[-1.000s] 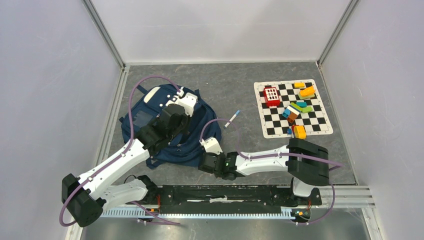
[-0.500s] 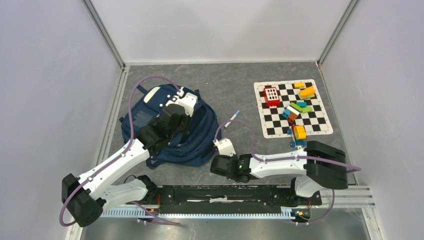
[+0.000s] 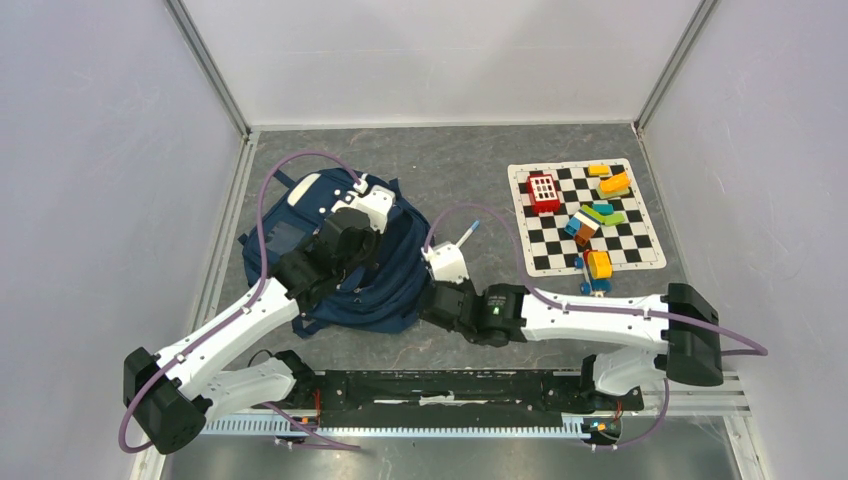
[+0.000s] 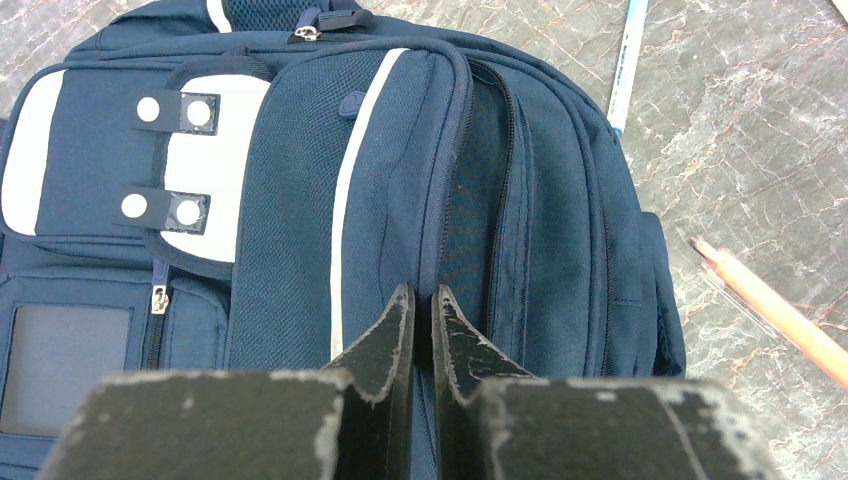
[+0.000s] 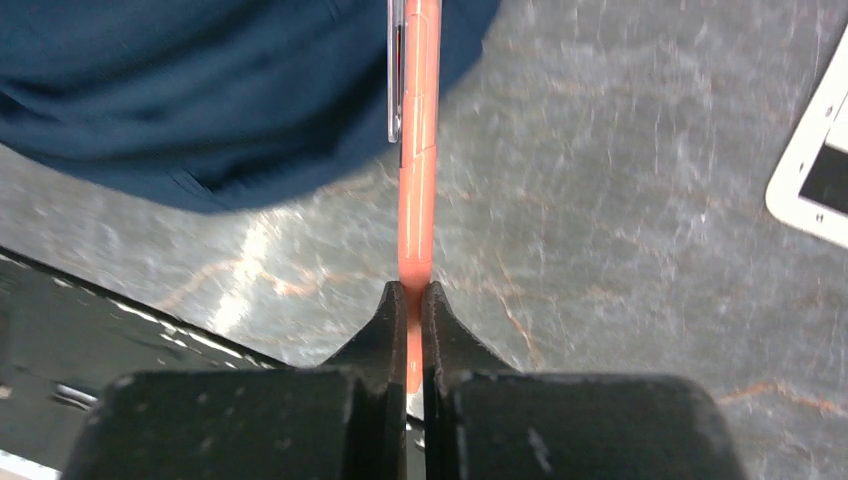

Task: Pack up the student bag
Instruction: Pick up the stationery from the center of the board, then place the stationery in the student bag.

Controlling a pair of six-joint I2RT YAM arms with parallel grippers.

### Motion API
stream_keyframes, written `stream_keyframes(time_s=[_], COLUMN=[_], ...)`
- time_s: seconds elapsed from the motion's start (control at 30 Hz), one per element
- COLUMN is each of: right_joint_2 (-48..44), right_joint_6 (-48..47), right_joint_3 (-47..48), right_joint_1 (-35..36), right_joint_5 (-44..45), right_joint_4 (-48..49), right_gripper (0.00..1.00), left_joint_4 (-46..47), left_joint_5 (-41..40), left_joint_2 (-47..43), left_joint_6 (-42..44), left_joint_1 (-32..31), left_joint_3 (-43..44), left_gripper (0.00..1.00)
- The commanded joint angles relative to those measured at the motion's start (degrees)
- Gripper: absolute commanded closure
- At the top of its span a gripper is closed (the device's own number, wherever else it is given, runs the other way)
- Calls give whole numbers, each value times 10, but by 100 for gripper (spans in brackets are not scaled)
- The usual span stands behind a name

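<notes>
The student bag (image 3: 395, 285) lies flat at the left of the table, navy with pale strips, its main zip gaping open (image 4: 480, 200). My left gripper (image 3: 352, 238) sits on top of the bag. In its wrist view the gripper (image 4: 421, 300) is pinched shut on the fabric beside the zip opening. My right gripper (image 3: 432, 298) hovers just off the bag's right edge, shut on an orange pen (image 5: 418, 150) that points forward past the bag's edge (image 5: 200, 90). The pen also shows in the left wrist view (image 4: 780, 312).
A white-and-blue pen (image 3: 465, 237) lies on the table right of the bag and shows in the left wrist view (image 4: 625, 70). A chessboard mat (image 3: 545, 255) with several coloured blocks lies at the right. Its corner shows in the right wrist view (image 5: 812, 160). Grey walls enclose the table.
My right gripper, holding the orange pen, has moved right and then away from the base, up along the bag's right edge, its elbow swinging out right. The left arm has not moved.
</notes>
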Motion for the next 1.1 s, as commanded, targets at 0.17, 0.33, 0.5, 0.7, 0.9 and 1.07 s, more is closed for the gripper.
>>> stream_keyframes(time_s=[0.17,0.33,0.5,0.7,0.9,1.07], right_joint_2=[70,131,199,295,337,308], right_joint_6=[-117,-134,-128,-89,-59,-70], right_joint_3=[98,143,212,298,330,303], right_joint_1=[-103,-163,-195,-211,-212,-211], right_joint_5=[-129,-235,-300,-349,-362,-330], right_joint_4=[135,182,231,296,339,339], right_gripper=[100,100,100,100,86,65], left_joint_4=[27,27,28,27,27,27], left_joint_5=[-2,-1,0,-1,-1,2], left_joint_2=[-14,-14,-17,-17,-16,-17], left_joint_6=[-1,-1,-1,0,0,-1], left_joint_1=[-3,-3,-3,-3,-3,-3], left_joint_3=[11,11,11,12,12,12], left_gripper=[94,94,94,94,94,94])
